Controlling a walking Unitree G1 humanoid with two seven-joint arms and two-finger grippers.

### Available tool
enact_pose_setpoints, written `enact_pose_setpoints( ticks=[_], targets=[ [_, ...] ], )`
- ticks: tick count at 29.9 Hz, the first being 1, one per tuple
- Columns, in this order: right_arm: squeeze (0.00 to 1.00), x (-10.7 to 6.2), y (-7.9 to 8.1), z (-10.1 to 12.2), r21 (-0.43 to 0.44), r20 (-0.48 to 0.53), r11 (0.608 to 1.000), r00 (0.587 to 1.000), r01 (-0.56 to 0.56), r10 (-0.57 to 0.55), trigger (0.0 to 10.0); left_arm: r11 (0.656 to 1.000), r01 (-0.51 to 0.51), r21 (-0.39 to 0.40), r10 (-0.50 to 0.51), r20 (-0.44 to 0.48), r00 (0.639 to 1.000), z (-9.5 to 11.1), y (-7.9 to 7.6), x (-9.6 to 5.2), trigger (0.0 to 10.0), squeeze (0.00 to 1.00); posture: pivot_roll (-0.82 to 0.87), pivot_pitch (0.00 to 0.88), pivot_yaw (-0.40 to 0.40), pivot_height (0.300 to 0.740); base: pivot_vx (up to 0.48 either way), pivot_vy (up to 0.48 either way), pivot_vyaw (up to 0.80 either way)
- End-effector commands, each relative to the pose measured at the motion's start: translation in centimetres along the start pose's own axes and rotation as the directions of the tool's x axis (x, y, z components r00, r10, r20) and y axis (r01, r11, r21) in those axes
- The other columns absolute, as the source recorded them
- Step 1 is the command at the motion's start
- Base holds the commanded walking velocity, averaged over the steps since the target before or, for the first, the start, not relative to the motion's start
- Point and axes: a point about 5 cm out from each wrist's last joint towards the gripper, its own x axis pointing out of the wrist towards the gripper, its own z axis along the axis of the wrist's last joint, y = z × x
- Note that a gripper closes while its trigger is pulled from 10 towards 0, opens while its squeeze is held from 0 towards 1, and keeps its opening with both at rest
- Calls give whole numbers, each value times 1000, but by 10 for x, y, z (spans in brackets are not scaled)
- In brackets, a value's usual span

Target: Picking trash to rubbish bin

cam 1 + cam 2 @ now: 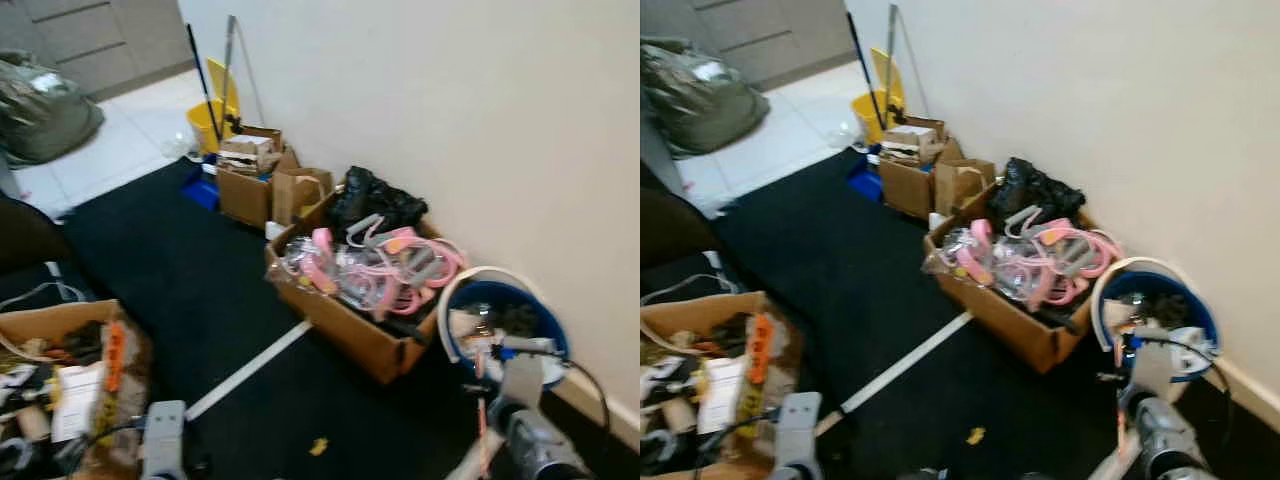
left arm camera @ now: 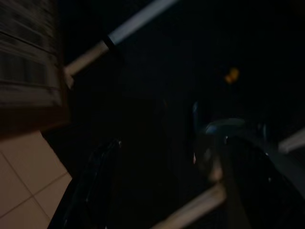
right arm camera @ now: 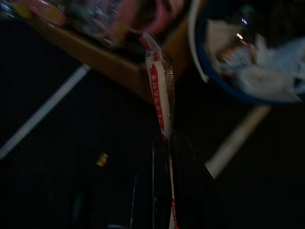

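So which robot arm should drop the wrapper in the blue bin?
The right. Its gripper is shut on the wrapper, beside the blue bin. The left arm hangs low, far across the dark floor.

Red-white wrapper (image 3: 161, 93) pinched upright near blue bin (image 1: 552, 340)

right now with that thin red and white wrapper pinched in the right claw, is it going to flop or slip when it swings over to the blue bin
The wrapper stands up straight from the right claw, so it is probably fairly stiff. It looks thin and light, likely to flutter when released over the blue bin. Its glossy film may slip, though the pinch sits near the middle.
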Motion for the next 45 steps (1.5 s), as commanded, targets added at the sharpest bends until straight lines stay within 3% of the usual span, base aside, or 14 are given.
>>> enact_pose_setpoints(
  ticks=[1,4,6,22,24,25,28,29,31,33,35,38,43,45],
  targets=[
    [0,7,13,19,14,79,998,995,-64,63,10000,1000,-16,24,17,-42,999,-10,6,-3,10000,0,-36,93,41,740,0,0,775],
    [0,9,16,28,17,110,996,990,-90,88,10000,999,-14,32,15,-52,999,-13,6,-4,10000,0,-36,93,41,740,0,0,779],
    [0,13,29,51,11,193,985,967,-170,165,10000,999,-4,46,8,-73,997,-19,5,-5,10000,0,-36,85,41,740,0,0,766],
    [0,17,58,105,-21,381,945,871,-328,310,10000,998,48,44,-43,-111,993,-28,-3,-6,10000,0,-31,87,39,740,0,0,766],
    [0,14,70,116,-25,425,908,817,-419,389,10000,997,64,51,-57,-130,990,-33,-6,-7,10000,0,-32,94,40,740,0,0,763],
    [0,14,70,116,-25,425,908,817,-419,389,10000,997,64,51,-57,-130,990,-33,-6,-7,10000,0,-32,94,40,740,0,0,763],
    [0,9,88,125,-58,459,838,731,-543,506,10000,996,60,66,-50,-142,989,-36,-6,-8,10000,0,-33,97,40,740,0,0,763],
    [0,9,88,125,-58,459,838,731,-543,506,10000,996,60,66,-50,-142,989,-36,-6,-8,10000,0,-33,97,40,740,0,0,763],
    [0,6,100,131,-67,482,795,677,-604,555,10000,996,55,71,-44,-143,989,-37,-4,-8,10000,0,-33,97,40,740,0,0,763],
    [0,6,100,131,-67,482,795,677,-604,555,10000,996,55,71,-44,-143,989,-37,-4,-8,10000,0,-33,97,40,740,0,0,763],
    [0,2,115,136,-75,500,744,621,-664,604,10000,996,42,77,-31,-141,990,-37,-2,-8,10000,0,-33,97,40,740,0,0,763],
    [0,1,121,138,-81,502,722,598,-687,625,10000,996,38,78,-26,-139,990,-37,-2,-8,10000,0,-33,97,40,740,0,0,763],
    [0,-6,150,139,-120,485,631,509,-766,711,10000,997,26,78,-15,-133,991,-34,1,-8,10000,0,-19,93,42,740,0,0,759],
    [0,-7,152,139,-124,482,624,503,-771,717,10000,997,25,78,-14,-134,991,-33,1,-8,10000,0,-19,93,42,740,0,0,756]
  ],
)
